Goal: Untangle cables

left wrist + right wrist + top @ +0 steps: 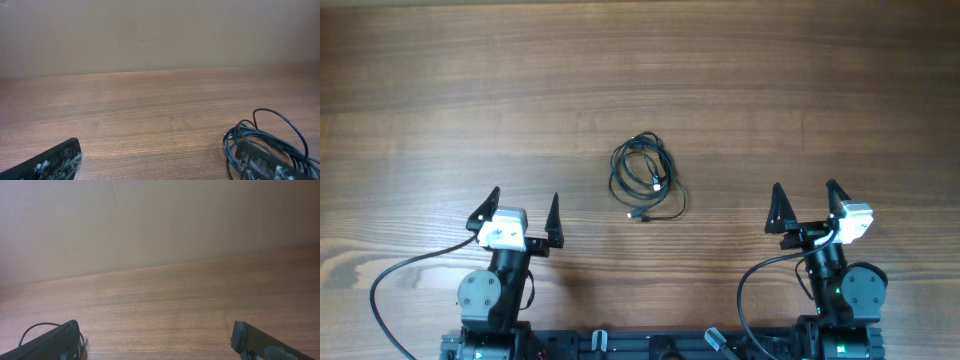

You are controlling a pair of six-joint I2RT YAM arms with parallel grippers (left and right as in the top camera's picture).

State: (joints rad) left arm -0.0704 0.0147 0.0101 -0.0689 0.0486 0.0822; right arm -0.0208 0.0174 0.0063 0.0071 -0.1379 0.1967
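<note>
The cables (645, 178) lie in one tangled bundle of thin black loops at the table's middle, with silvery plug tips at its lower side. In the left wrist view the cables (280, 135) show at the lower right, partly behind my right finger. In the right wrist view a loop of the cables (35, 329) shows at the lower left. My left gripper (523, 213) is open and empty, left of the bundle. My right gripper (805, 207) is open and empty, right of the bundle. Neither touches the cables.
The wooden table (640, 70) spans the whole view. A thicker black wire (390, 285) fixed to the left arm loops at the lower left, and one fixed to the right arm (745, 290) loops near its base. A plain wall stands behind the table's far edge (150, 71).
</note>
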